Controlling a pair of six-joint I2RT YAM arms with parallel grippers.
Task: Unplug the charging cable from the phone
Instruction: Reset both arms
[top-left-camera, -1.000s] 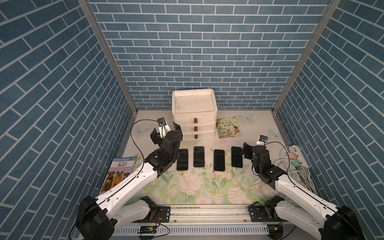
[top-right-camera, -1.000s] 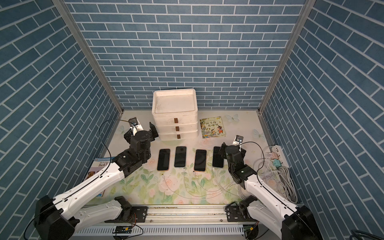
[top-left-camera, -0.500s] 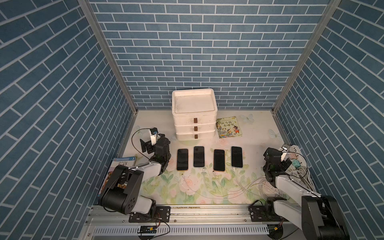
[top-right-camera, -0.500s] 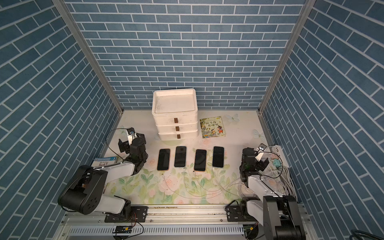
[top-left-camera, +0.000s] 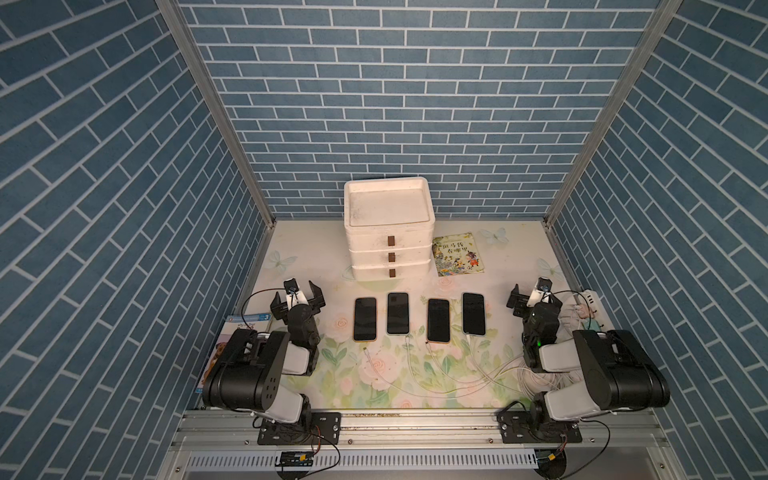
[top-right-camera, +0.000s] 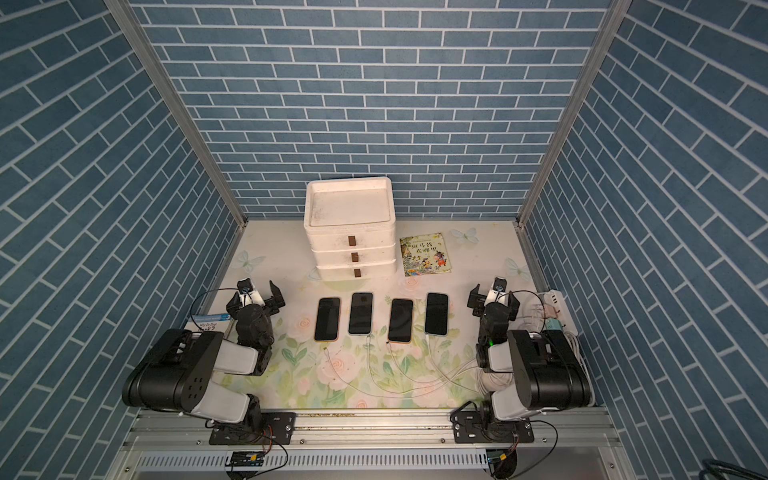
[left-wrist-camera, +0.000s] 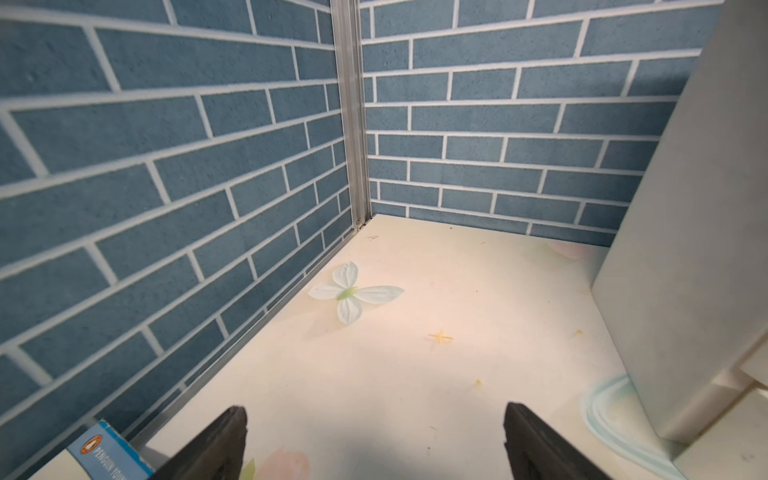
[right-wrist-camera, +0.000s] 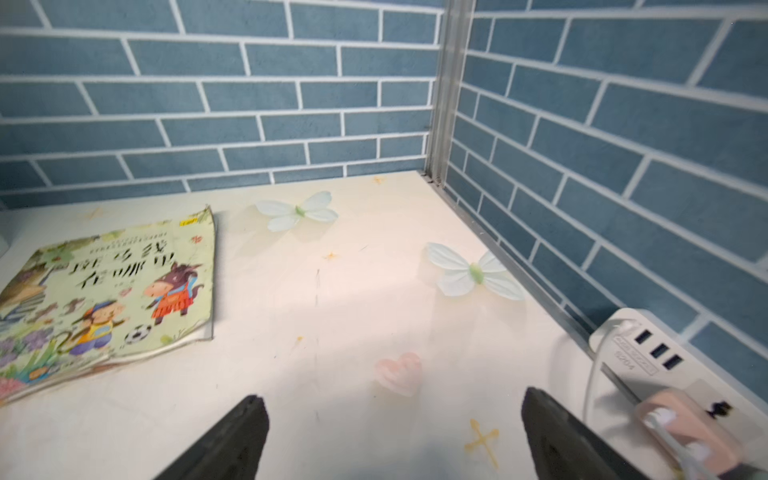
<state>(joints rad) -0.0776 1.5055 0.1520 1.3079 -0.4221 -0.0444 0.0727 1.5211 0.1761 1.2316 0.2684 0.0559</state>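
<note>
Both wide open, empty: left pincer (top-left-camera: 297, 300), right pincer (top-left-camera: 534, 299), flanking phone row (top-left-camera: 398, 313) on surface (top-left-camera: 511, 266). Phones' long axes near-to-far, ports toward robot base. rightmost phone (top-left-camera: 473, 313) plugged, white cable (top-left-camera: 468, 337) trailing toward right arm; right pincer nearer, likely candidate. leftmost phone (top-left-camera: 365, 318): cable tip (top-left-camera: 365, 351) lies loose

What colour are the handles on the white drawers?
Dark brown handles, clearest in a top view.

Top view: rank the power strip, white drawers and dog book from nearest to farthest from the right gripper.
From the right gripper:
1. power strip, just beside it at the right wall.
2. white drawers, back centre.
3. dog book, far left edge.
</note>
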